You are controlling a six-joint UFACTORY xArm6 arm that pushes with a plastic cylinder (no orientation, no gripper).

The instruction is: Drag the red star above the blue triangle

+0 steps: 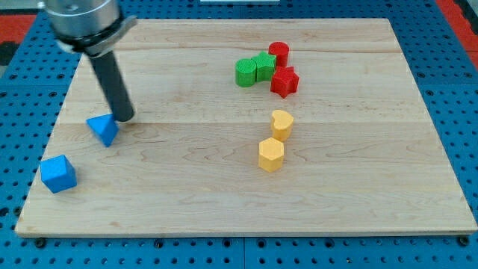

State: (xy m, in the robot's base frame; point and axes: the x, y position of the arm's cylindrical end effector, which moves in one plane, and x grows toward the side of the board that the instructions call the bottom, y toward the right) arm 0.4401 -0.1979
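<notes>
Touching the blue triangle from its upper right, my tip sits near the bench's left edge, about halfway down. No jaws on this rig, just the dark rod, so nothing apart or clamped. Red star is well apart from the tip, toward the top edge right of centre, bottom right of a tight cluster: red cylinder just above it, green star touching on its left, green cylinder left of that. Star is upright, flat on the bench. Blue cube near the bottom-left corner, below and left of the triangle, not touching it. Yellow heart below the red star, near the bench centre; yellow hexagon just below the heart, close, contact unclear.
</notes>
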